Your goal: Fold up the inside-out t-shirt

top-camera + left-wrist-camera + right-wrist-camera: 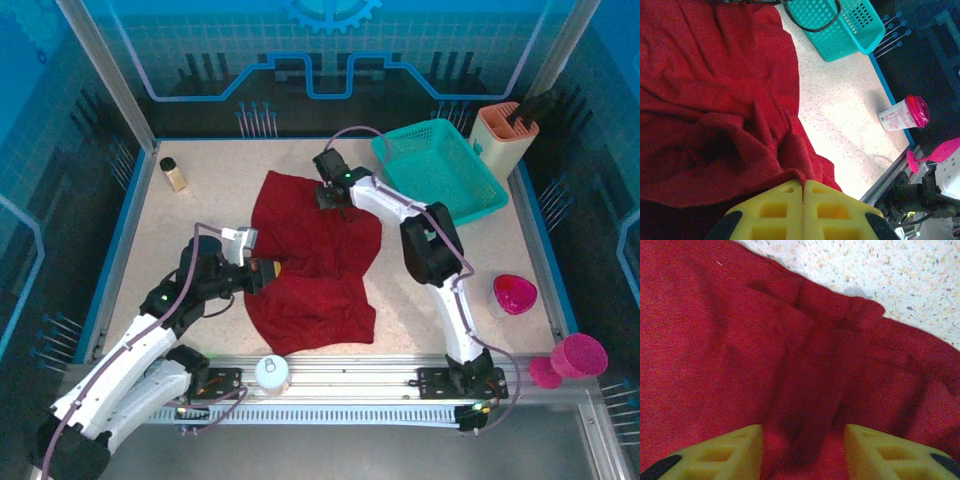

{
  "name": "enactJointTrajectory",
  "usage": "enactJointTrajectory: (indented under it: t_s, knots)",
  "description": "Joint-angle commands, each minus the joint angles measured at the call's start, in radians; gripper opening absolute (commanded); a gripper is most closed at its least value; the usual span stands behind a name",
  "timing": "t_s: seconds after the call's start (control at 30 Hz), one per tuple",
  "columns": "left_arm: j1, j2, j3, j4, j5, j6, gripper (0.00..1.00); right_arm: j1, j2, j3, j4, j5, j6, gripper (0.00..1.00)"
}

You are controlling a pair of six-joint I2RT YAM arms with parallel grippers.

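Top view, garment: the inside-out t-shirt (315,260) lies crumpled on the worktop (210,210) between the two hands. Its long axis runs from under the right hand back toward the arm bases.
Top view, left hand: the left hand (270,268) sits at the garment's left edge, about midway along it. The cloth spreads away ahead of its fingertips.
Top view, right hand: the right hand (330,200) is over the far end of the garment, with the bulk of the cloth behind it. The teal basket (440,170) stands apart on its outer side.
Left wrist view, hand state: the yellow pads (827,205) are pressed together. Folds of red cloth gather into the tip, so this is judged a pinch on the garment's edge.
Left wrist view, surroundings: bare worktop lies ahead and to the right of the hand, with the basket beyond it.
Right wrist view, hand state: the fingers (735,447) stand spread, straddling a raised ridge of cloth that runs straight ahead from between them. Nothing is clamped.
Right wrist view, garment: a hem edge crosses ahead of the hand, with bare worktop past it.
Judgement, governing relation: each hand is on cloth at a different point along the long axis. The right hand's ridge lies squarely in its gap, so closing there appears to be the pending step.
Risk: the pinch may gather more than one layer.
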Motion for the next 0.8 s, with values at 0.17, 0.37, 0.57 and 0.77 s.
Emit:
enactJointTrajectory:
  t_s: [0.17,0.37,0.57,0.77]
  knots:
    - [0.008,-0.023,0.077,-0.168,-0.163,0.062,0.00,-0.029,0.029,0.037,0.020,0.002,0.051,0.00]
    - [0.159,0.041,0.263,-0.162,-0.344,0.253,0.00,-0.107,-0.147,0.090,0.203,-0.200,0.109,0.00]
    - [0.439,0.323,0.817,-0.191,-0.266,0.512,0.00,-0.229,-0.164,0.452,0.322,-0.466,0.272,0.00]
    - [0.467,0.484,1.364,-0.302,-0.252,0.759,0.00,-0.270,-0.302,0.601,0.209,-0.436,0.245,0.00]
